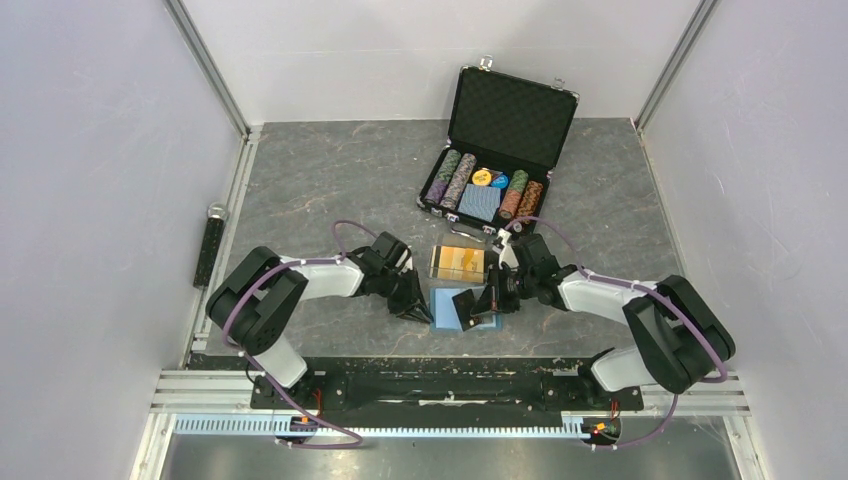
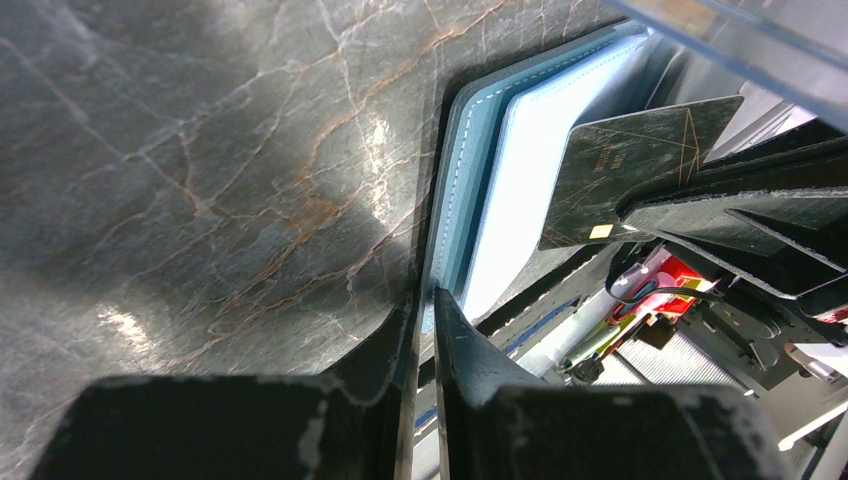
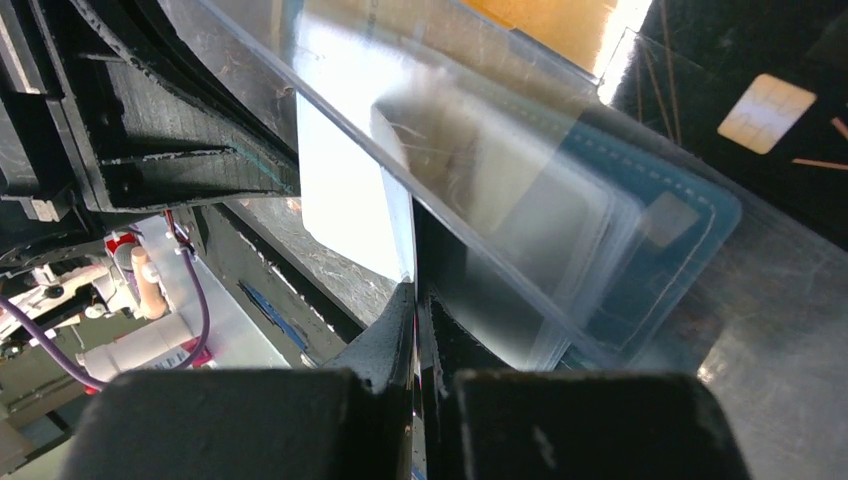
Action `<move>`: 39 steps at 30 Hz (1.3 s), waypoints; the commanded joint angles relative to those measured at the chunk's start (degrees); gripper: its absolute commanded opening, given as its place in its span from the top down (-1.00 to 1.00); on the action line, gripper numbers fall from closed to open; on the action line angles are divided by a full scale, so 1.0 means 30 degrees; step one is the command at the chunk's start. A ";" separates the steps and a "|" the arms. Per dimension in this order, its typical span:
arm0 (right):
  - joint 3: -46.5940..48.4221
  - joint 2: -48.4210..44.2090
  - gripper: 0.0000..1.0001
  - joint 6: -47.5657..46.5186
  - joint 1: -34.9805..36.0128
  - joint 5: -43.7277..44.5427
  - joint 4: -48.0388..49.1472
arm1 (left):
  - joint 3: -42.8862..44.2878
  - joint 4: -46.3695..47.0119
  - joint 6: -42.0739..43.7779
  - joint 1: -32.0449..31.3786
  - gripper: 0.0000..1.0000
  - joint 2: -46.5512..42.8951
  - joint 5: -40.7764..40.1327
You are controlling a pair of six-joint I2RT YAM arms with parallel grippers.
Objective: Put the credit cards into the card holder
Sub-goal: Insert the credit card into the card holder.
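While left hand pinches card holder edge | right hand grasps black card

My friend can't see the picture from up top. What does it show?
A robot's two grippers meet over an open blue card holder on a grey table: the left gripper at its left edge, the right gripper beside a black card tilted up over it. Just behind lies an orange-gold card, and farther back an open black case of striped poker chips.
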 commanded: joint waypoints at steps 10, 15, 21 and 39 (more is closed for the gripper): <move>0.0998 -0.2145 1.00 0.0084 0.0085 0.3247 -0.3686 | 0.0155 -0.0553 0.1329 -0.0211 0.95 0.1291 -0.1327; 0.0925 -0.1997 1.00 0.0199 0.0081 0.3120 -0.4086 | 0.0185 -0.0523 0.1421 -0.0225 0.95 0.1433 -0.1217; 0.0524 -0.1519 1.00 0.0395 0.0085 0.2587 -0.3540 | 0.0126 -0.0524 0.1514 -0.0239 0.96 0.1488 -0.1116; -0.0141 -0.0225 1.00 0.2232 0.0407 0.2005 0.0212 | 0.0150 -0.0524 0.1696 -0.0356 0.95 0.1565 -0.1004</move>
